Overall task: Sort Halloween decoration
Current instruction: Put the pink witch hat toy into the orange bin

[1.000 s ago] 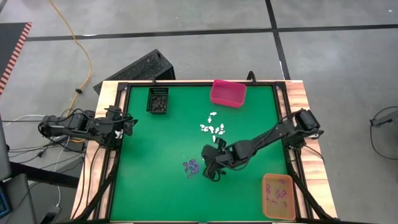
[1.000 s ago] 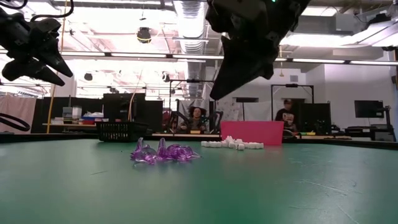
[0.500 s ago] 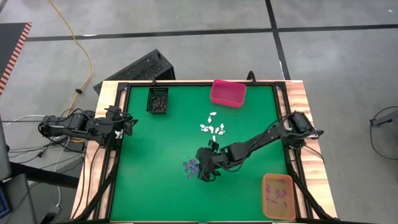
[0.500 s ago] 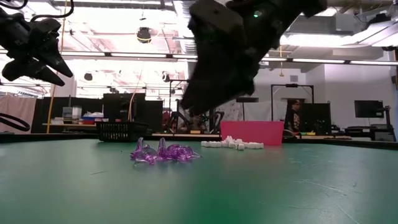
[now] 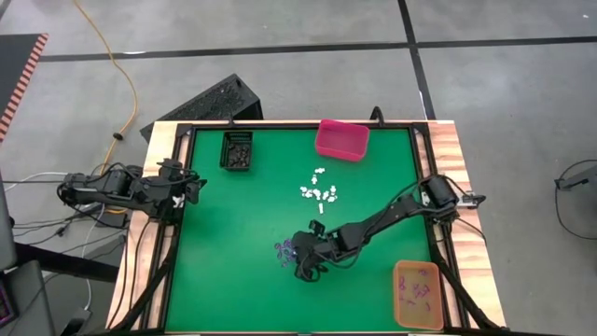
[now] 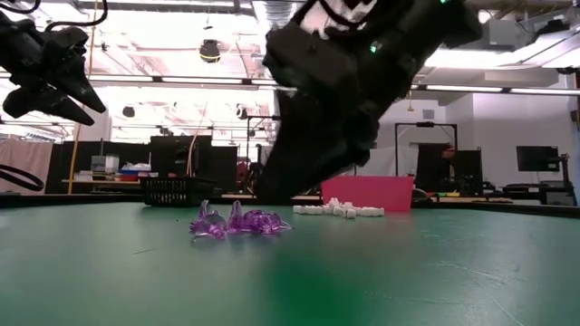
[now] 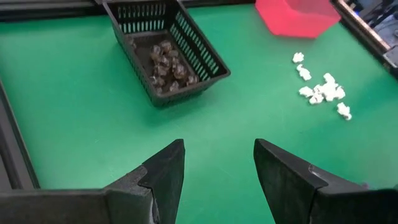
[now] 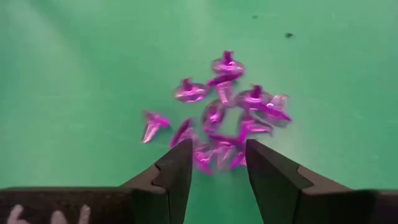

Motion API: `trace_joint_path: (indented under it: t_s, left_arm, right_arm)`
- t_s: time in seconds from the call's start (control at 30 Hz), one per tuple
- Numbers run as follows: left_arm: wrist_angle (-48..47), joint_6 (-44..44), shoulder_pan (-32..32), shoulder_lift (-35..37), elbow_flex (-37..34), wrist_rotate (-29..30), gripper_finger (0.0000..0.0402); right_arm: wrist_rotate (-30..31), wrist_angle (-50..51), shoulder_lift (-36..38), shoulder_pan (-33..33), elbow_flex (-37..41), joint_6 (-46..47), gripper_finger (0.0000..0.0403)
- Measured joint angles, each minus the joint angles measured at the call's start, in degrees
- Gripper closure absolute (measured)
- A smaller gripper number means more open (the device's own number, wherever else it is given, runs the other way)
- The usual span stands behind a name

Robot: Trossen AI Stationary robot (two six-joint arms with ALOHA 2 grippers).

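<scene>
The right gripper (image 8: 216, 163) was seen low over the green table (image 5: 233, 280), its two dark fingers (image 8: 177, 168) parted with nothing between them, their tips just at the near edge of the purple trinkets (image 8: 224, 112). In the high view that gripper (image 5: 300, 263) lay just beside the purple cluster (image 5: 285, 250), at about six o'clock from the table's middle, with bare green felt left open at nine o'clock and seven o'clock of it as far as the table's black frame. The purple pieces were heaped loosely, touching and overlapping, their points lying in differing directions, so that no single long axis could be told; one piece (image 8: 153, 124) lay slightly apart from the rest. The white trinkets (image 5: 319, 191) were scattered near the centre, toward one o'clock of the purple heap and well apart from it. The orange bin (image 5: 418, 295) stood in the corner at four o'clock, with purple pieces inside it. Farther off, the black basket (image 7: 166, 50) holding dark pieces stood at eleven o'clock and the pink bin (image 5: 342, 138) at one o'clock, both against the far edge. The left gripper (image 7: 217, 163) was held raised at the nine o'clock edge, fingers apart and empty. Beyond the table a workshop with ceiling lights, dark monitors and people (image 6: 446, 163) was visible.
</scene>
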State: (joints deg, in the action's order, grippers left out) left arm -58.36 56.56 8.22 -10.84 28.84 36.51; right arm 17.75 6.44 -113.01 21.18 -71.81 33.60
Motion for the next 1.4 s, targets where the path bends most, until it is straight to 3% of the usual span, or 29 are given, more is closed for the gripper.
trace_joint_path:
  t_s: [0.53, 1.0, 1.13, 1.4]
  left_arm:
    - [-0.05, -0.01, 0.01, -0.04, -0.02, -0.08, 0.0219]
    - [-0.06, 0.01, 0.01, -0.03, -0.02, -0.02, 0.0219]
    - [-0.06, 0.01, 0.01, -0.04, -0.02, 0.05, 0.0219]
    - [-0.06, 0.01, 0.01, -0.04, -0.02, 0.38, 0.0219]
  right_arm:
    - [-2.82, -2.24, 0.14, 0.31, -0.07, -11.26, 0.0224]
    - [-5.73, -2.0, -2.6, 0.28, -0.09, -11.05, 0.0234]
    - [-5.71, -1.42, -2.58, 0.1, -0.11, -10.96, 0.0263]
    - [-5.71, -0.61, -2.56, 0.05, -0.13, -8.06, 0.0371]
